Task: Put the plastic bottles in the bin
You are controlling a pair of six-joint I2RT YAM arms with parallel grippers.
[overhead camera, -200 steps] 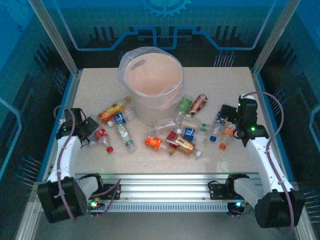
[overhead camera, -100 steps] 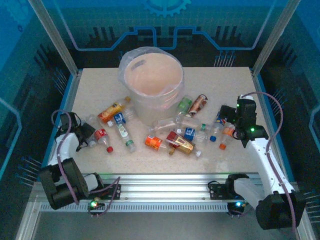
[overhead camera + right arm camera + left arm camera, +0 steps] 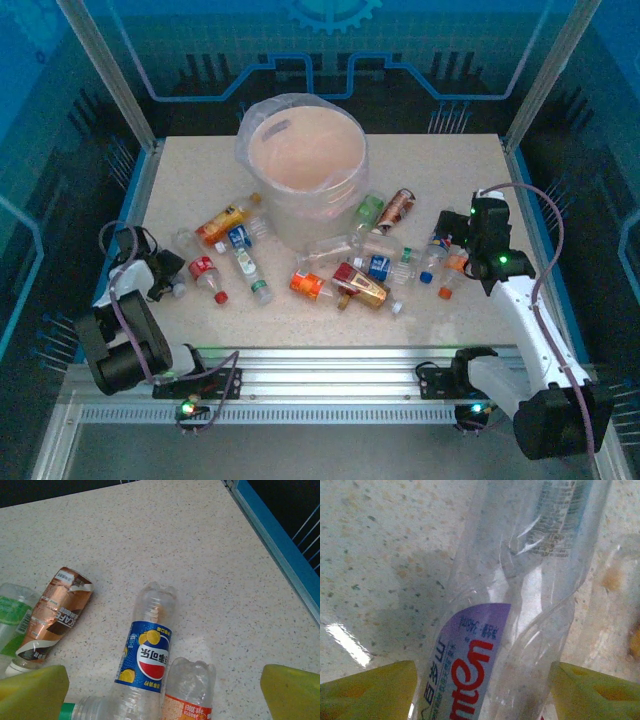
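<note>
At the table's (image 3: 200, 180) left edge, the clear bottle (image 3: 520, 605) is straddled by the left gripper (image 3: 482, 690). Whether it is gripped cannot be told, so gentle squeezing is advised. The right gripper (image 3: 165, 690) is spread open.

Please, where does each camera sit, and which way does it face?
Top external: above and behind the arms, facing down on the table, bin and bottles; left arm and right arm show.
Left wrist: on the left wrist, facing down, close on a clear bottle between its yellow fingers.
Right wrist: on the right wrist, facing down and ahead at a copper bottle and a blue-label bottle; its fingers show below.
Shared: top and right wrist both show the copper bottle.
</note>
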